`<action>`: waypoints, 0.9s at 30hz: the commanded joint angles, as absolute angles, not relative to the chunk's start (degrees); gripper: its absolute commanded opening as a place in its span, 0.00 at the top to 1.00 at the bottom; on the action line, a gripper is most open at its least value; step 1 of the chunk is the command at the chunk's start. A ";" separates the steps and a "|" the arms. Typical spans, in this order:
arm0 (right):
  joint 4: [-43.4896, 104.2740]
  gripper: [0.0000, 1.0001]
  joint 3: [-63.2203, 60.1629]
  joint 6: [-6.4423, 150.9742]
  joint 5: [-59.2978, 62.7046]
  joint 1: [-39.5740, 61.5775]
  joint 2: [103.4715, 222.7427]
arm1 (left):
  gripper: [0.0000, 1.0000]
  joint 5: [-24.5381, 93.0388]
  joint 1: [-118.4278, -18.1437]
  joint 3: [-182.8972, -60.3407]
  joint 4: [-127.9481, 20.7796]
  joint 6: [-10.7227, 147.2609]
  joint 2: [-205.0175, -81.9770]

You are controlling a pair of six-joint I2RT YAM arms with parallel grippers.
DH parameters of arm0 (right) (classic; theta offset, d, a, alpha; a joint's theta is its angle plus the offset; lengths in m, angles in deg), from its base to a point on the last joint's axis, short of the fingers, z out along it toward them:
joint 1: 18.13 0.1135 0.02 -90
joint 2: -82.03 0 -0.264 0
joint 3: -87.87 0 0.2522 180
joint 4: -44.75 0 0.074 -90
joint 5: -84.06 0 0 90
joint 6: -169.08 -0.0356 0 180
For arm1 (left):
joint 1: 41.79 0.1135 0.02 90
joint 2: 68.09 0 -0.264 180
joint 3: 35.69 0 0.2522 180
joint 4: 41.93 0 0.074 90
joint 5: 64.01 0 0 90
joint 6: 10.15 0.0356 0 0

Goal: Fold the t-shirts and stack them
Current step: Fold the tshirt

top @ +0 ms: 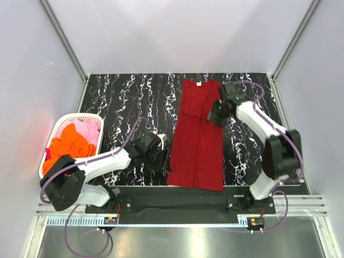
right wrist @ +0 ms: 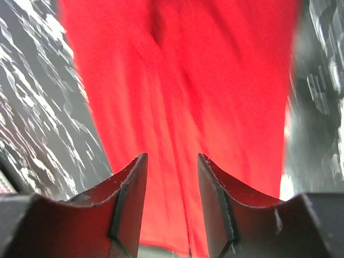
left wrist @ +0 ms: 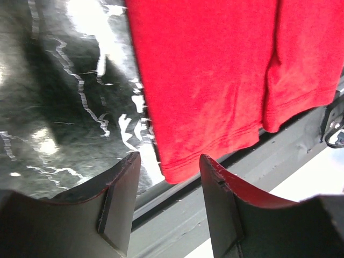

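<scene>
T-shirt (top: 196, 137) on table (top: 123, 102); basket (top: 80, 115), seemingly holding t-shirts (top: 70, 144), left

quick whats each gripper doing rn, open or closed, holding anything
Left gripper: open, empty, by the hem corner of the dark red t-shirt.
Right gripper: open, holding nothing, above the same shirt.

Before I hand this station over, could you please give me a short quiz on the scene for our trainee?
1. Which colours are the t-shirts in the white basket?
2. True or false: the left gripper is shut on the dark red t-shirt.
3. The left gripper sits nearest the dark red t-shirt's: A collar, B hem.
Key: 1 orange and pink; 2 false, it is open; 3 B.
</scene>
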State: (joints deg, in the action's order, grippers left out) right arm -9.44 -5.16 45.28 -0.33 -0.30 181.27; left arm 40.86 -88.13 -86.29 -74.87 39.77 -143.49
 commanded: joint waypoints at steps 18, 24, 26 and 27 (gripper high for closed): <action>-18.58 0.50 45.44 16.25 4.34 3.58 138.19 | 0.50 46.02 -88.02 -78.72 -70.02 39.42 -143.23; -19.20 0.50 48.08 11.33 4.17 7.10 134.42 | 0.54 47.35 -88.28 -78.63 -68.34 38.54 -143.50; -18.50 0.50 48.70 11.05 4.26 7.54 133.88 | 0.55 47.52 -88.37 -78.72 -68.08 38.37 -143.41; -18.58 0.50 48.70 10.97 4.08 7.97 133.88 | 0.56 47.70 -88.46 -78.72 -67.99 38.19 -143.50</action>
State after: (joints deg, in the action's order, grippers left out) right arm -19.60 48.17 14.61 4.17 6.82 134.63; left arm 46.24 -87.98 -79.27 -69.88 38.81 -142.96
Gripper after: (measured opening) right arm 0.502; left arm 0.451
